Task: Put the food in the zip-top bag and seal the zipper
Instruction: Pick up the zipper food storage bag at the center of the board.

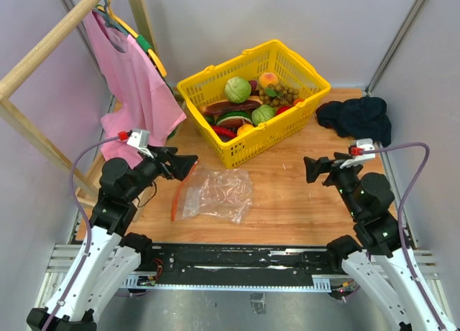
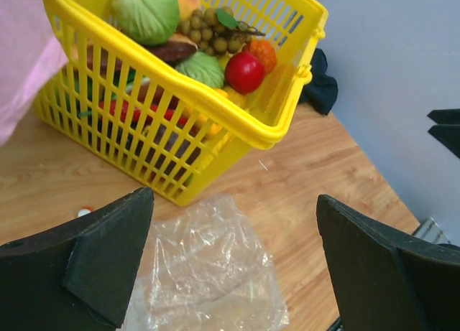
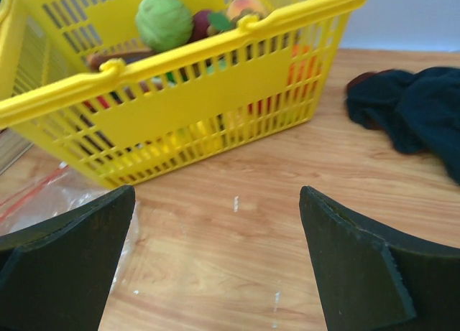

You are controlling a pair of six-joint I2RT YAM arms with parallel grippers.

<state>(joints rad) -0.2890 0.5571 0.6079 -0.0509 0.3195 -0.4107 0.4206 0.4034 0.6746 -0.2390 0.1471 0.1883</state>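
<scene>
basket (image 3: 215, 87): its far side and left end were cut off by the top and left edges of the right wrist view.
food (image 3: 164, 19): the lower pieces sat behind the lattice wall and showed only as patches of colour; their kinds could not be told.
zip-top bag (image 2: 208, 273): ran off the bottom edge of the left wrist view.
zipper (image 3: 29, 193): only a thin, blurred red line by the left edge.
dark cloth (image 3: 410, 119): cut by the right edge.
pink shirt (image 2: 21, 51): blurred, and cut by the left edge.

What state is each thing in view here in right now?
zip-top bag: flat on the table, empty
zipper: open or sealed, cannot tell
food: all in the yellow basket
left gripper: open, empty
right gripper: open, empty
pink shirt: hanging up
dark cloth: crumpled on the table
</scene>
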